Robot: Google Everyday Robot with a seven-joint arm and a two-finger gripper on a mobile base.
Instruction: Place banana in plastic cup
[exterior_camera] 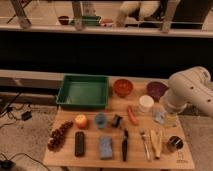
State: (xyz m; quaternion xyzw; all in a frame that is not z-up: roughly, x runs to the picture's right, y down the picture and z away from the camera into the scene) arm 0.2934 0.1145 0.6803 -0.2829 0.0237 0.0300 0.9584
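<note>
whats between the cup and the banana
In the camera view, a black utensil and a fork lie between cup and banana. The tool hangs behind the banana, right of the carrot.

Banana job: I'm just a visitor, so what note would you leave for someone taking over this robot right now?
Gripper: hangs over the right end of the table, beside the white container; jaws open, holding nothing.
Banana: lies on the front right of the table, between the fork and the dark can.
Plastic cup: stands mid-table, next to the orange fruit.
Done: nothing yet.
Left: grasp the banana, carry it to the cup, drop it in.
</note>
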